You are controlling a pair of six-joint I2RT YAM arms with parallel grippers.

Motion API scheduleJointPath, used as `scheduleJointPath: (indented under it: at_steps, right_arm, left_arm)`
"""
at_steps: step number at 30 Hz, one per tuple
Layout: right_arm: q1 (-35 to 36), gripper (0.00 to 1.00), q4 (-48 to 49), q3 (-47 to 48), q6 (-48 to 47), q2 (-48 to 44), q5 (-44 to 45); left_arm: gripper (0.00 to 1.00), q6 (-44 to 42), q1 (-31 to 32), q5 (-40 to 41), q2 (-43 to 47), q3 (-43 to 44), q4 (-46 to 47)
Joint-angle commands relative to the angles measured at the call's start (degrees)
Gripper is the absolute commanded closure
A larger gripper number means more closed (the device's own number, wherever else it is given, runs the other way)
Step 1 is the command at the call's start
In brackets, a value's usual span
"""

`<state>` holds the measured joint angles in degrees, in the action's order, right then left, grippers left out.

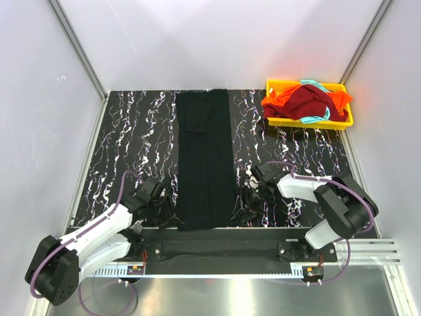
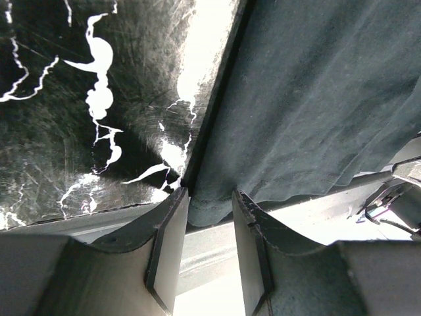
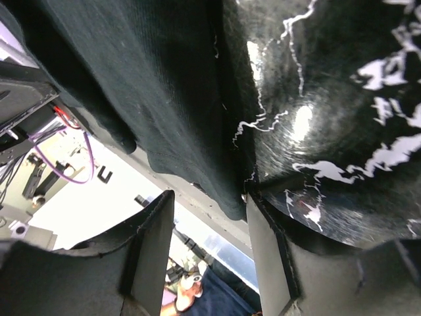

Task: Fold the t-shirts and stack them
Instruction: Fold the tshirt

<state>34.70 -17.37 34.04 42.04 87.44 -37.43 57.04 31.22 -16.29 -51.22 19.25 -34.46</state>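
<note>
The black t-shirt (image 1: pixel 205 158) lies folded into a long narrow strip down the middle of the marbled table (image 1: pixel 131 145). Its near hem reaches the table's front edge. My left gripper (image 1: pixel 172 209) is open at the strip's near left corner. In the left wrist view that corner of the black t-shirt (image 2: pixel 210 205) sits just beyond the left gripper (image 2: pixel 209 194), between the tips. My right gripper (image 1: pixel 238 207) is open at the near right corner. In the right wrist view the shirt's corner (image 3: pixel 227 197) hangs between the tips of the right gripper (image 3: pixel 207 197). The dark red t-shirt (image 1: pixel 310 100), the orange one (image 1: pixel 279 102) and the teal one (image 1: pixel 317 117) are piled together at the back right.
A shallow yellow tray (image 1: pixel 309 123) at the back right corner holds the piled shirts. White walls and metal posts enclose the table on three sides. A metal rail (image 1: pixel 217 250) with both arm bases runs along the near edge.
</note>
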Motion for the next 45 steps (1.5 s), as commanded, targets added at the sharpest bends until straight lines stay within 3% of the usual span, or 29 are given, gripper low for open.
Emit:
scheduleJointPath:
  at_steps: [1,5,8,9,13,16,29,36,39,45]
  right_arm:
    - [-0.24,0.45,1.63,-1.08,-0.38,1.77,0.78]
    - [-0.24,0.46,2.51,-1.43,-0.47,3.0,0.78]
    - [-0.24,0.53,2.86,-1.7,-0.38,3.35,0.6]
    - [-0.24,0.61,2.86,-1.79,-0.47,3.44,0.6]
    - [-0.24,0.76,3.04,-3.1,0.23,2.39,0.87]
    - [-0.24,1.0,3.04,-4.59,0.76,1.16,1.04]
    - [-0.24,1.0,6.55,-13.39,6.12,-7.02,-0.1]
    - [-0.16,1.0,6.91,-13.3,8.49,-11.23,-2.3]
    - [-0.24,1.0,4.99,-11.29,9.46,-14.66,-1.86]
    - [-5.93,1.0,-6.88,9.06,0.61,-8.71,1.22]
  left_arm:
    - [0.6,0.27,0.51,0.3,-0.98,-1.14,1.23]
    - [0.66,0.71,0.68,0.74,-1.16,-1.67,1.23]
    - [0.71,0.97,0.68,1.09,-0.81,-2.02,1.32]
    - [0.77,0.97,0.59,1.26,-0.72,-2.02,1.24]
    - [0.95,1.23,0.68,1.09,0.15,-2.54,1.32]
    - [1.0,1.5,0.59,0.74,1.56,-3.68,0.71]
    - [1.0,3.96,0.68,-2.07,11.23,-8.17,-1.05]
    - [1.0,3.69,0.77,-4.36,12.99,-3.0,-0.96]
    - [1.0,3.17,0.68,-4.01,11.68,1.91,-0.61]
    - [1.0,-2.88,-1.07,0.29,-0.44,18.15,-0.26]
